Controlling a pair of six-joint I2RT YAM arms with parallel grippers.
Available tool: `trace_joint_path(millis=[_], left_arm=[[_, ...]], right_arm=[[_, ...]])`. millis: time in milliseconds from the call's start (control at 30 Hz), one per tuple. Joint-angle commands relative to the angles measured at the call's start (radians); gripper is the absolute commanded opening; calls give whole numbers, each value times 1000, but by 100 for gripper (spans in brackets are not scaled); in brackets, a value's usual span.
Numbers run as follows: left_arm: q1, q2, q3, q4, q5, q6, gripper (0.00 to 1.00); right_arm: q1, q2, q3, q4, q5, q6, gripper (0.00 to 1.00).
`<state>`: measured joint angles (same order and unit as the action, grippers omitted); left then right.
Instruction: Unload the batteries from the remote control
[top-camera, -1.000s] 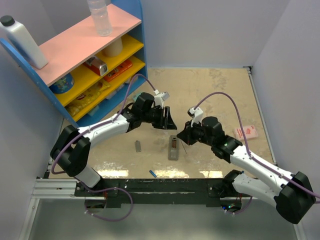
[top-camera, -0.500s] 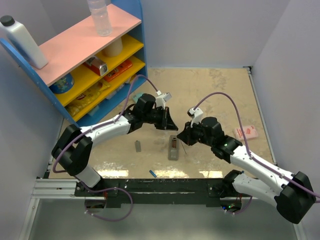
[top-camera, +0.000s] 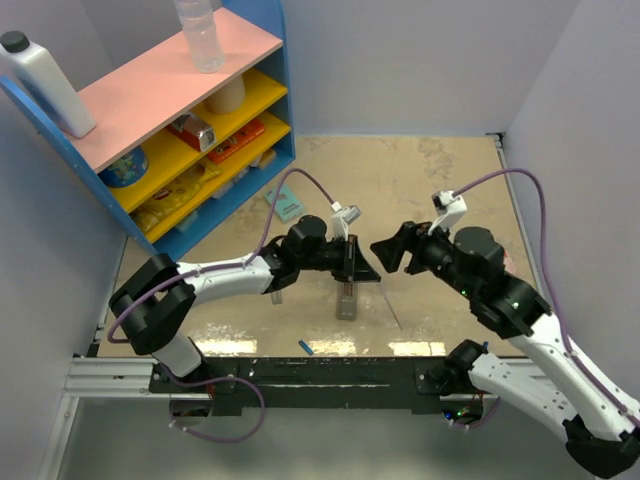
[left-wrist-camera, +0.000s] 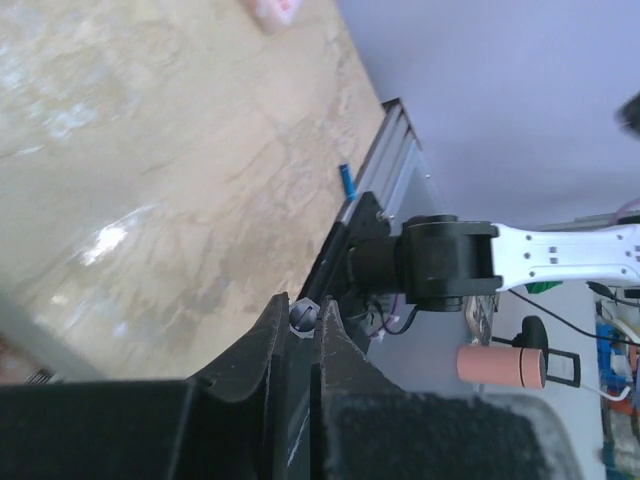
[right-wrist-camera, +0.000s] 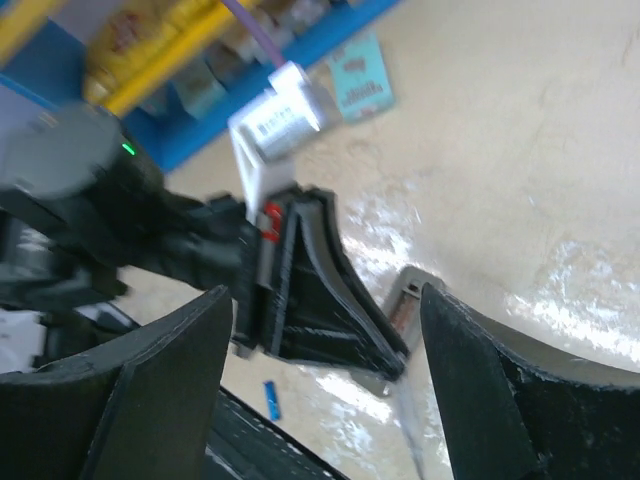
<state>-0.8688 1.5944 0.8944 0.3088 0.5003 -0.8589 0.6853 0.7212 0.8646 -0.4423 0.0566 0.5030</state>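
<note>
The left claw (top-camera: 352, 272) is clamped on a thin rod, well above the remote control (top-camera: 347, 302). The right claw (right-wrist-camera: 322, 300) stands spread, clear.

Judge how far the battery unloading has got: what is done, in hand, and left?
Done: one blue battery lies loose on the table by the near edge, away from the remote control. In hand: the left claw is shut on a thin rod, well above the remote. Left: a second battery is not visible outside; the right claw hangs open, empty.
</note>
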Motion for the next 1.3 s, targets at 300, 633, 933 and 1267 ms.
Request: trace_joint_path(millis=[300, 633, 933, 1267], left_arm=[[-272, 281, 144, 648, -292, -98, 0], [-387, 534, 350, 705, -450, -3, 0], [-421, 668, 460, 694, -425, 38, 0], [-447, 737, 551, 633, -445, 129, 0]], right_arm=[[0, -82, 249, -110, 12, 22, 82], [0, -74, 326, -133, 2, 2, 82], [0, -86, 330, -156, 20, -21, 82], [2, -75, 330, -176, 41, -41, 82]])
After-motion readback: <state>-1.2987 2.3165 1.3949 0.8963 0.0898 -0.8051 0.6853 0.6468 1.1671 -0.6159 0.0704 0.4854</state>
